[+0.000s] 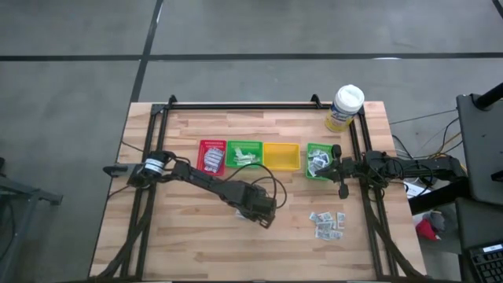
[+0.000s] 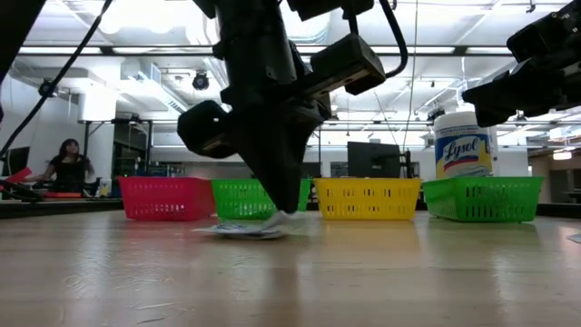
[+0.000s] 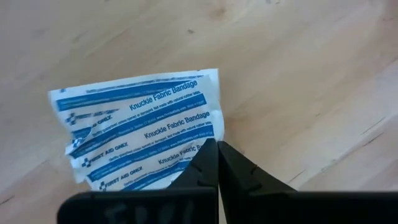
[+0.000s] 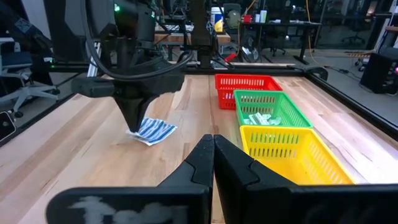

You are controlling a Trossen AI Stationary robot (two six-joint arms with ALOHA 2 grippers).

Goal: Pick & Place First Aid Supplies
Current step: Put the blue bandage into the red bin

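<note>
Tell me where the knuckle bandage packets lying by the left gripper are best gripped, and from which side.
Probably by the lifted edge, from straight above. The knuckle bandage packets are a thin, fanned stack lying flat on the table, too flat to take from the side. The left gripper stands shut on that edge; the right gripper waits shut by the trays.

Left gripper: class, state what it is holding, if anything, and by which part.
The left gripper, fingers shut, pinches the knuckle fabric bandage packets by their edge near one corner, against the table. Right gripper holds nothing.
</note>
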